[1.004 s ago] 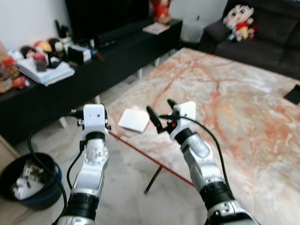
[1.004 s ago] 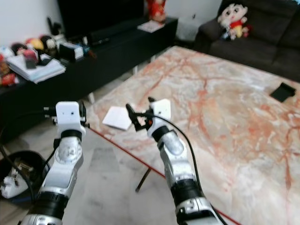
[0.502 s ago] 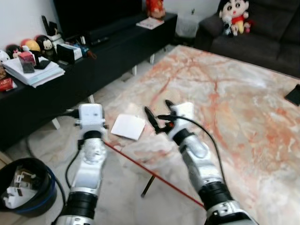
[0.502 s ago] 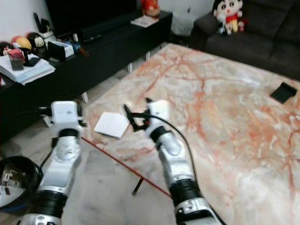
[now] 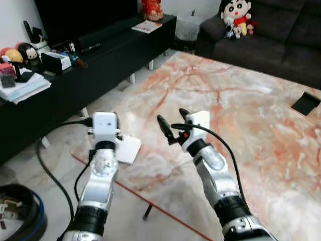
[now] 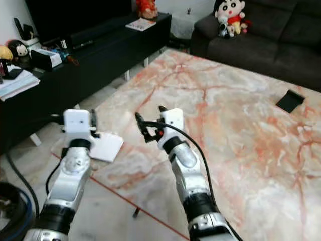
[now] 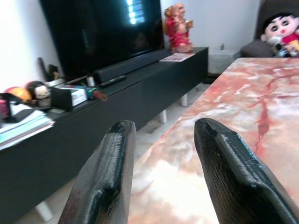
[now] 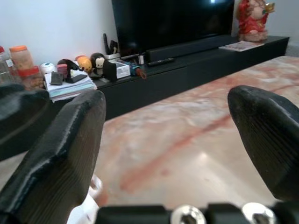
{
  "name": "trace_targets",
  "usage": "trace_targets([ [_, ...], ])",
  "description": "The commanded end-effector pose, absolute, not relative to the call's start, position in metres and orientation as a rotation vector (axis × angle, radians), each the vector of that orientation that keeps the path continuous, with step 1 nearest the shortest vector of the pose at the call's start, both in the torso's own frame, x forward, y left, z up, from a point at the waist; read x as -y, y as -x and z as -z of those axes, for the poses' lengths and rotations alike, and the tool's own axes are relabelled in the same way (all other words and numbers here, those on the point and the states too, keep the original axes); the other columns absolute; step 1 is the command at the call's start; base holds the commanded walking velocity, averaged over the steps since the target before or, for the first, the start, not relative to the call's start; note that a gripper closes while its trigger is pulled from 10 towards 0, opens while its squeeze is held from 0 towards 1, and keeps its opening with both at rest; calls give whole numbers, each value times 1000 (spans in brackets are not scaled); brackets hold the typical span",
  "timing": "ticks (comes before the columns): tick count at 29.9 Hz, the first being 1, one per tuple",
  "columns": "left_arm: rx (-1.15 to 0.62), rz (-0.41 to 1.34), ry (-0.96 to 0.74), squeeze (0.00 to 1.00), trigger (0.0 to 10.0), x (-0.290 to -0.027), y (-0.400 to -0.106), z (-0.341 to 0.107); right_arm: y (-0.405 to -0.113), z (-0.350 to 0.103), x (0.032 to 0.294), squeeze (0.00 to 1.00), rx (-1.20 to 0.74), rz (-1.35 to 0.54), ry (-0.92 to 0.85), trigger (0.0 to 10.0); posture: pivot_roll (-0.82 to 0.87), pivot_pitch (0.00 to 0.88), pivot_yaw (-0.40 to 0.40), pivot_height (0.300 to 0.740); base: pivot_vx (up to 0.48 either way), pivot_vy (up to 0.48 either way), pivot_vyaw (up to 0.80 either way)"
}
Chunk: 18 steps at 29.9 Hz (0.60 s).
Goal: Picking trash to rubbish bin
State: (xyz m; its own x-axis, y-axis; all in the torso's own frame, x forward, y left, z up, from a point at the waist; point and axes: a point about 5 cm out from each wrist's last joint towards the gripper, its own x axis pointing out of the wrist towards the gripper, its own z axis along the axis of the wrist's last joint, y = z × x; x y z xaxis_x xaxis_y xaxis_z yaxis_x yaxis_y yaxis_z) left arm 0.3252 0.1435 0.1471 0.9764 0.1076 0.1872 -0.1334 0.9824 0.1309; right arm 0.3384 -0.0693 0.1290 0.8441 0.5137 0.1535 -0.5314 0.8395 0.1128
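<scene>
The large pink-and-white marbled surface (image 5: 251,115) is carrying a flat white square of paper trash (image 6: 106,146) near its corner. The round dark rubbish bin with a blue rim (image 5: 19,218) is sitting on the floor at the robot's left, holding what may be crumpled white scraps. The right gripper (image 5: 171,126) is reaching over the surface, fingers spread apart and holding nothing. The left gripper (image 7: 161,161) is hovering beside the paper, its fingers (image 7: 110,172) likewise parted.

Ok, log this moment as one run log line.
left gripper: open, over table corner | right gripper: open, above table | white paper: on table corner, ungrasped | bin: floor, robot's left
</scene>
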Motion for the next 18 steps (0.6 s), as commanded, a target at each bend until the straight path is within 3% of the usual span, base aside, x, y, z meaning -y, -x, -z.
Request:
trace_targets([
  [1, 156, -127, -130, 0, 10000, -148, -324, -143, -339, -136, 60, 0, 139, -585, -151, 10000, 55, 54, -65, 740, 337, 0, 0],
  [7, 121, -54, -74, 0, 10000, -142, -318, -135, -338, -134, 59, 0, 132, -592, -146, 10000, 56, 48, -62, 740, 101, 0, 0],
  [9, 76, 48, -38, 0, 10000, -134, -309, -124, -337, -133, 58, 0, 130, -597, -145, 10000, 54, 44, -59, 740, 0, 0, 0],
  [18, 58, 71, -10, 0, 10000, -136, -299, -118, -335, -131, 56, 0, 123, -607, -144, 10000, 60, 39, -58, 740, 0, 0, 0],
])
